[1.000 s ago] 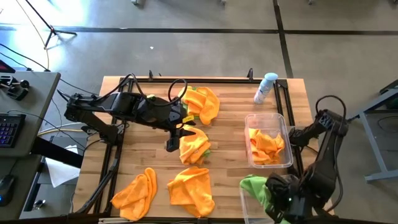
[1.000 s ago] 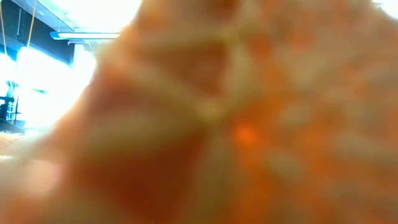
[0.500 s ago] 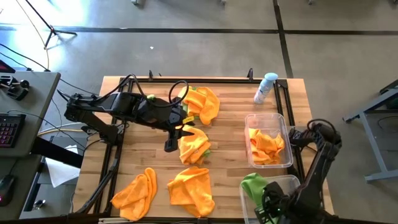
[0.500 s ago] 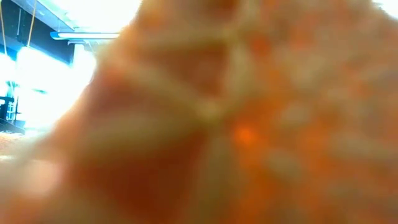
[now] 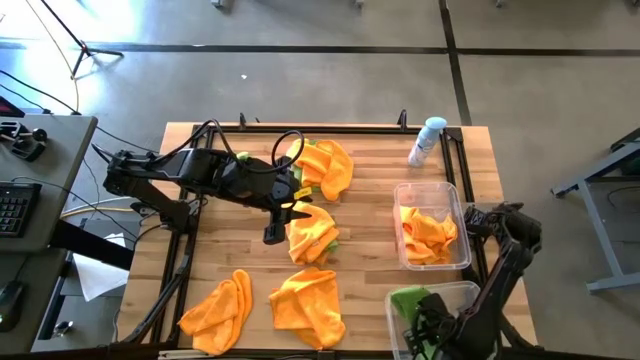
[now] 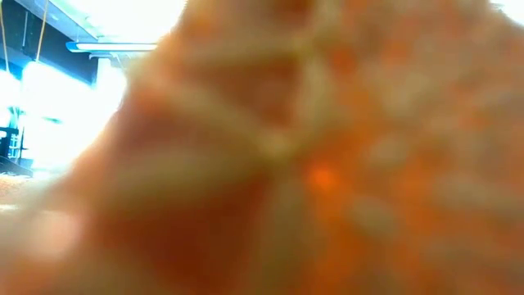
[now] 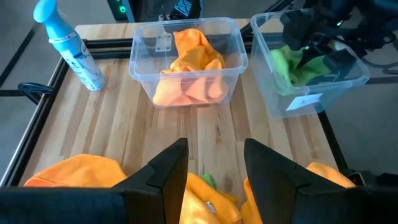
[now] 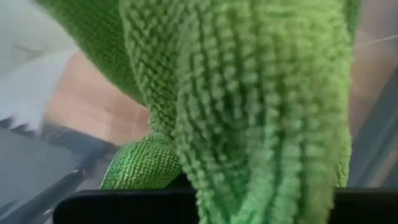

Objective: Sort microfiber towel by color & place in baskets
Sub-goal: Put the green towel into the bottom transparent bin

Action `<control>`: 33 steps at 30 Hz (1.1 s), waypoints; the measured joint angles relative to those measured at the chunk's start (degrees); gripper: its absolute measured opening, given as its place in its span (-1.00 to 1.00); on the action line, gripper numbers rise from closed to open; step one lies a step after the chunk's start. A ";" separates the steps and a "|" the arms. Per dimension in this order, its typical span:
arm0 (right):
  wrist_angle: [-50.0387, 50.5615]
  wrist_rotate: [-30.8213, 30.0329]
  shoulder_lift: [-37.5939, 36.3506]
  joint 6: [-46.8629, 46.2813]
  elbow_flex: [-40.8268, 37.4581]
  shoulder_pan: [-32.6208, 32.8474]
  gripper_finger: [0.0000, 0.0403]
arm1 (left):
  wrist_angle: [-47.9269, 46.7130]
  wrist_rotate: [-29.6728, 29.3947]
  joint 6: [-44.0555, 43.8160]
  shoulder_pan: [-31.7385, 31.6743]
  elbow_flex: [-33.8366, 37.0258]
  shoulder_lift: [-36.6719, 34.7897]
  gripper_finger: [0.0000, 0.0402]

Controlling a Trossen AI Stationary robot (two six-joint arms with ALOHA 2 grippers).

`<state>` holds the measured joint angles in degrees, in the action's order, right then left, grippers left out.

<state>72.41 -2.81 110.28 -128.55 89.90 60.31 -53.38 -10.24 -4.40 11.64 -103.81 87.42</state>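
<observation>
Left gripper (image 5: 278,222), fingers spread, poised over an orange towel (image 5: 312,231) at table centre; further orange towels lie far (image 5: 330,165) and near (image 5: 308,305). Right gripper (image 5: 425,322), fingers pressed together pinching a green towel (image 8: 249,112), sits in the near-right basket (image 5: 470,292); the far-right basket (image 5: 432,190) holds orange cloths (image 5: 428,233)

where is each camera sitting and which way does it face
high view: above the table, looking straight down; shows both arms, the left gripper over a middle orange towel, the right gripper in the green towel's basket.
low view: at table height, blocked by a blurred orange towel; no arm shows.
left wrist view: looks past its own open fingers toward both baskets.
right wrist view: filled by the green towel.
shared: the spray bottle and the orange-filled basket show in the high and left wrist views.
</observation>
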 joint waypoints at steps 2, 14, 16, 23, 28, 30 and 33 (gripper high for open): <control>-1.31 0.04 0.00 0.00 -2.12 0.08 -1.00 | 0.02 0.00 -0.43 0.00 0.00 0.00 -0.28; -8.01 -0.09 -0.02 -0.08 -12.37 -0.28 -1.00 | 0.04 0.00 -1.70 0.00 0.00 0.00 -0.28; -8.02 -0.13 -0.02 -0.04 -13.39 -0.61 -1.00 | 0.04 0.00 -2.58 0.00 0.00 0.00 -0.28; -8.12 -0.10 -0.02 0.62 -14.33 -0.70 -1.00 | 0.04 0.00 -3.02 0.00 0.02 0.00 -0.28; -8.47 -0.09 -0.06 1.46 -13.28 -1.47 -0.85 | 0.06 0.00 -3.04 0.00 0.02 0.00 -0.28; -8.17 -0.09 -0.70 1.51 -12.46 -1.51 -0.73 | 0.06 0.00 -3.31 0.00 0.00 0.00 -0.28; -6.92 -0.10 -2.51 1.51 -11.13 -1.49 -0.52 | 0.06 0.00 -3.47 0.00 0.01 0.00 -0.28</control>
<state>65.49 -2.91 107.77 -127.04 78.77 58.83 -53.32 -10.24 -7.87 11.64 -103.80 87.42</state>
